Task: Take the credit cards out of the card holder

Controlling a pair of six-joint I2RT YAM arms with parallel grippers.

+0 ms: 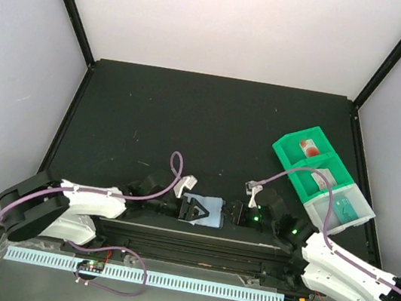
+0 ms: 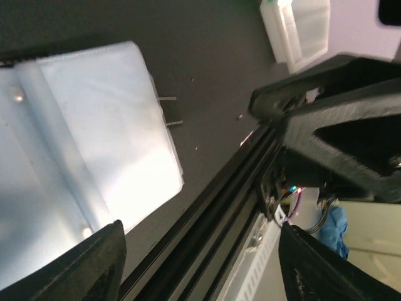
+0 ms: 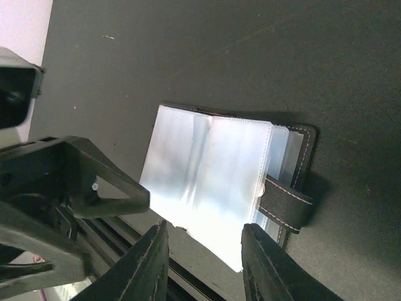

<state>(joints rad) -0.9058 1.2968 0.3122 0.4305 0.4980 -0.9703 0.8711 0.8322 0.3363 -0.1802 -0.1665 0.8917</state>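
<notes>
From where I stand, the card holder [image 3: 213,182] shows glossy pale blue-grey sleeves inside a black cover edged with pale stitching. Its black snap tab [image 3: 285,204] carries the same light stitch lines. The table [image 1: 214,114] is matte black, flecked with a few pale specks. To the right is a bright green tray [image 1: 286,164] holding a pale card [image 1: 308,147] with a red mark. A whitish translucent bin [image 1: 320,214] holds a teal card [image 1: 344,210]. The left arm [image 1: 90,198] and right arm [image 1: 338,268] are white with black joints (each trailing a lilac cable [image 1: 175,163]). Small green lights [image 1: 254,219] glow on the right one. A white perforated strip [image 1: 165,278] runs along the near edge, and the walls [image 1: 17,53] are a pale lilac-white.
</notes>
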